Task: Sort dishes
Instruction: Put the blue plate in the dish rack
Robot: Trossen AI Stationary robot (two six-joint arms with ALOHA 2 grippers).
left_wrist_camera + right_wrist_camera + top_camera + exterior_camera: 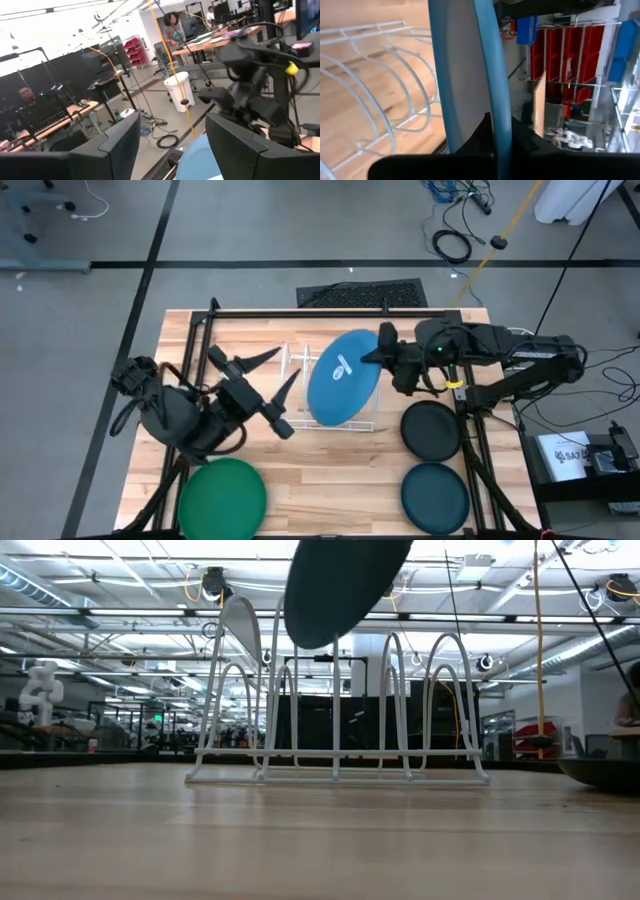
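A bright blue plate [342, 378] hangs tilted on edge over the white wire rack [330, 395], with my right gripper [380, 358] shut on it. In the low view the plate's lower edge overlaps the tops of the rack's hoops [335, 710]. My left gripper [272, 375] stands open just left of the rack, pointing level at it with nothing between its fingers. The green plate [222, 498] lies flat at the near left. The black plate [432, 430] and the dark teal plate [435, 498] lie flat at the near right. My right gripper pinches the blue plate's rim [496, 107] on its far right side, one finger on each face. The fingers [479, 137] come from the table's right, slanting down. The plate is lifted clear of the rack, on edge and tilted.
A black frame bar [330, 312] runs along the table's far side, and the arms' stands are at both sides. The bare wood [320, 480] between the green and dark teal plates is free room. People and desks show in the room beyond.
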